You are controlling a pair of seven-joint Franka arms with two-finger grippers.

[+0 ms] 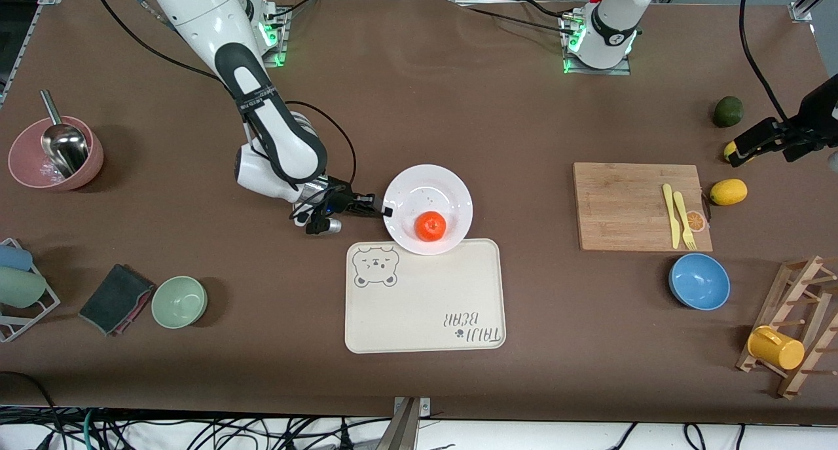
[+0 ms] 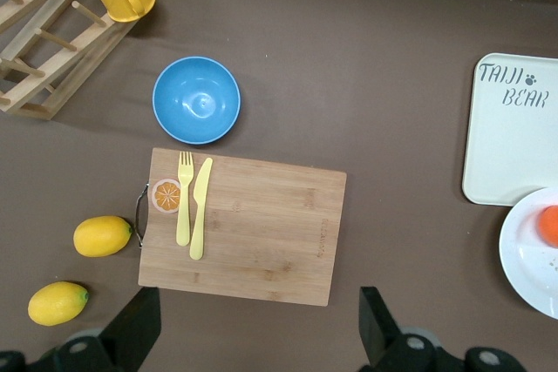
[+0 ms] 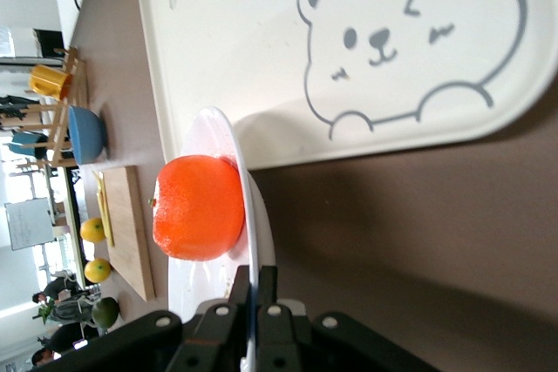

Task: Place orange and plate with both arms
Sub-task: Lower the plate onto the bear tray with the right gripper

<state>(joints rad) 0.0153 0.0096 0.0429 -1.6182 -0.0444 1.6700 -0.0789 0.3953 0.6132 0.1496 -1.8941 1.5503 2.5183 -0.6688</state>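
The white plate (image 1: 425, 188) sits mid-table, its nearer edge overlapping the farther edge of the cream bear tray (image 1: 425, 306). The orange (image 1: 430, 226) lies on the plate's nearer part. My right gripper (image 1: 386, 211) is shut on the plate's rim at the side toward the right arm's end. In the right wrist view the gripper (image 3: 254, 289) pinches the thin rim of the plate (image 3: 261, 241), with the orange (image 3: 198, 206) just past it. My left gripper (image 1: 746, 145) hangs open over the table beside the cutting board, and in its wrist view the gripper (image 2: 257, 328) holds nothing.
A wooden cutting board (image 1: 638, 204) carries a yellow knife and fork. Lemons (image 1: 728, 191), a dark green fruit (image 1: 728, 111), a blue bowl (image 1: 699, 281) and a rack with a yellow mug (image 1: 776, 347) crowd the left arm's end. A green bowl (image 1: 179, 301) and pink bowl (image 1: 55, 154) stand toward the right arm's end.
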